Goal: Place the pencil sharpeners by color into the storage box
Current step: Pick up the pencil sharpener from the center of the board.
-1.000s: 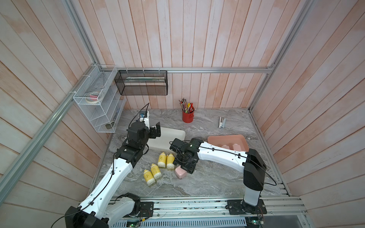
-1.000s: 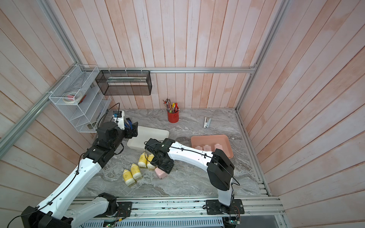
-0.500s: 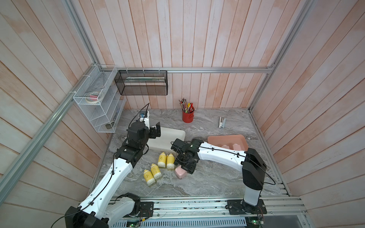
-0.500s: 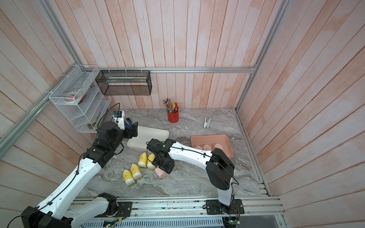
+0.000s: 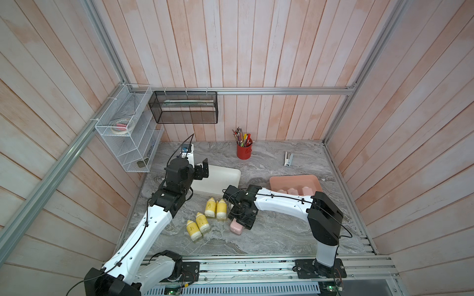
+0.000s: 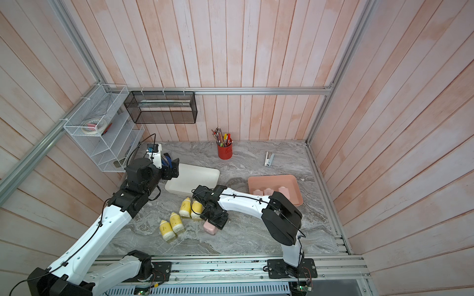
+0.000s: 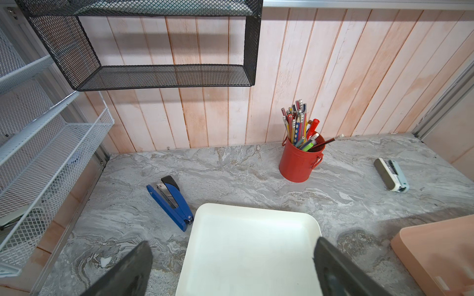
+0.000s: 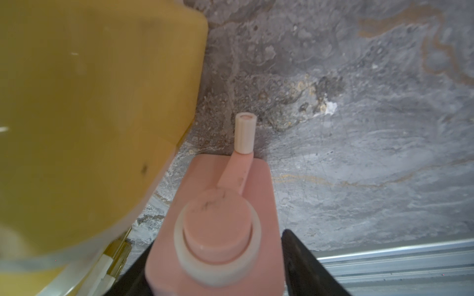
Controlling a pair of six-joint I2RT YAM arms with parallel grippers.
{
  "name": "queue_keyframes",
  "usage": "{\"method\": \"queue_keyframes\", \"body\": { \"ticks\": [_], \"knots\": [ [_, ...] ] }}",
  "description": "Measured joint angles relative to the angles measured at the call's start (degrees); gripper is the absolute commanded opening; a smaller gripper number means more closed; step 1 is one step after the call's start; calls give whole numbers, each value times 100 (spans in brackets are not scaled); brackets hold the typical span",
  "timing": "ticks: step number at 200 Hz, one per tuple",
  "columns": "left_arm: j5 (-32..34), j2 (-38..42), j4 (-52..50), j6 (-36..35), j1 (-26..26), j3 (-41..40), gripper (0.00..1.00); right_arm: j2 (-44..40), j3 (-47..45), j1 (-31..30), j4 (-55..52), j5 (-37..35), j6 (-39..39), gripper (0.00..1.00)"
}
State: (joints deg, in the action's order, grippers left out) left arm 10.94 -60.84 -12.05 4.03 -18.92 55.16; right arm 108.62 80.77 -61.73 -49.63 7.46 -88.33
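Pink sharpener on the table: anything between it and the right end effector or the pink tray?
Nothing visible: the right end effector straddles the pink sharpener, and only bare table shows toward the pink tray.

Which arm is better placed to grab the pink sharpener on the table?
Right. The right gripper has its jaws either side of the pink sharpener; the left gripper hangs open over the white tray, farther off.
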Motion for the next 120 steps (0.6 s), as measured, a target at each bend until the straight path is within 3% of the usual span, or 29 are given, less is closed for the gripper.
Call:
{"method": "queue_keyframes", "body": {
  "ticks": [60,120],
  "knots": [
    [0,0,2,-2,0,0,100,-433,-658,-7,68,-79,-42,54],
    [-13,0,2,0,0,0,100,-1338,-1449,0,-61,-466,55,52]
  ]
}}
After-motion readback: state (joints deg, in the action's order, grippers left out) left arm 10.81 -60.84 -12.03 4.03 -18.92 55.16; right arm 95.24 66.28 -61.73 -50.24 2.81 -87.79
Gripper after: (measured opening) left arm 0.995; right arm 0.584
